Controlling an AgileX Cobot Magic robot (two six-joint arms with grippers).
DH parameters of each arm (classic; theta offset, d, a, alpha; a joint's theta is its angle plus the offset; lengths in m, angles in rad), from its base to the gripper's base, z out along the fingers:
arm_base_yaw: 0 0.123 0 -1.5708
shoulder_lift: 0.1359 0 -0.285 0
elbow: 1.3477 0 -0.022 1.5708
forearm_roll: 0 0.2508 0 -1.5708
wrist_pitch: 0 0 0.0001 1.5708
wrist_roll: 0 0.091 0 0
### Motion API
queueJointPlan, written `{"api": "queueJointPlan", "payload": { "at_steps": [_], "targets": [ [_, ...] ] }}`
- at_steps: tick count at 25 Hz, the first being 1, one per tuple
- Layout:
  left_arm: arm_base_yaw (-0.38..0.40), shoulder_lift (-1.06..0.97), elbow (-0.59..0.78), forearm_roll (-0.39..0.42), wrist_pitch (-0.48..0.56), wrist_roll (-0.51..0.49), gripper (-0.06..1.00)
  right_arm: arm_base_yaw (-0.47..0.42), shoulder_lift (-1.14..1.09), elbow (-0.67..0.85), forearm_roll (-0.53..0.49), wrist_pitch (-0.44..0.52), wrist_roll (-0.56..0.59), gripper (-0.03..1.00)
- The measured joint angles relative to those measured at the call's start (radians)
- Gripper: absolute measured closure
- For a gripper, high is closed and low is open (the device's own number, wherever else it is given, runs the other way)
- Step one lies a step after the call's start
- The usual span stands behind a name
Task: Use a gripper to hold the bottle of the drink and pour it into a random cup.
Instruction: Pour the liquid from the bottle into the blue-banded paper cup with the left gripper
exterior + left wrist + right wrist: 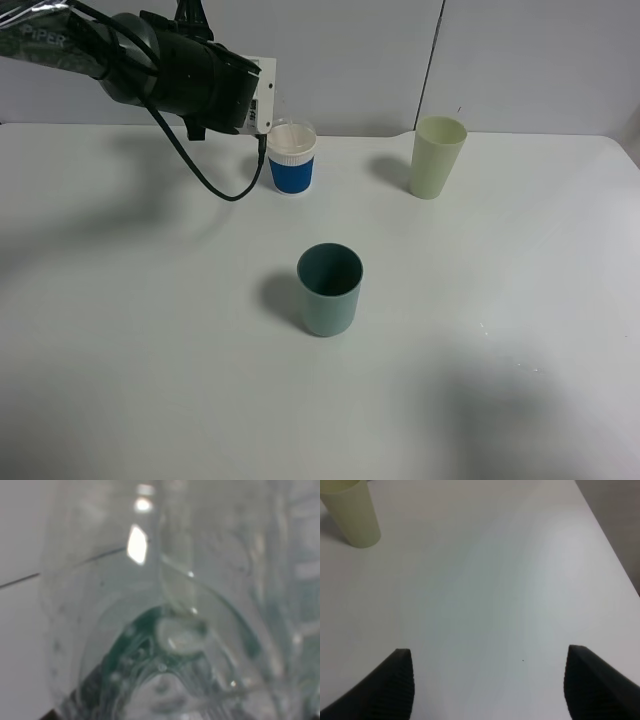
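My left gripper (262, 100), a white boxy head on a black arm, hangs at the back left, right beside and slightly above the blue-banded white cup (291, 160). In the left wrist view a clear plastic bottle (170, 630) with dark green on it fills the picture, held close against the camera and tilted. In the exterior view the bottle is hidden behind the gripper head. No liquid stream shows. My right gripper (488, 652) is open and empty over bare table; its black fingers (395, 680) stand wide apart. It is out of the exterior view.
A dark teal cup (329, 290) stands at the table's middle. A tall pale green cup (437, 157) stands at the back right and also shows in the right wrist view (351, 512). The white table's right edge (612, 545) lies near the right gripper.
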Motion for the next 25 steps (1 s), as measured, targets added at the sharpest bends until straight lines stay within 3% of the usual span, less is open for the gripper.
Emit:
{"api": "queueJointPlan", "payload": {
  "at_steps": [25],
  "targets": [
    [0.000, 0.000, 0.000, 0.003, -0.024, 0.086, 0.51, 0.000, 0.000, 0.000, 0.000, 0.000, 0.000, 0.33]
  ]
}}
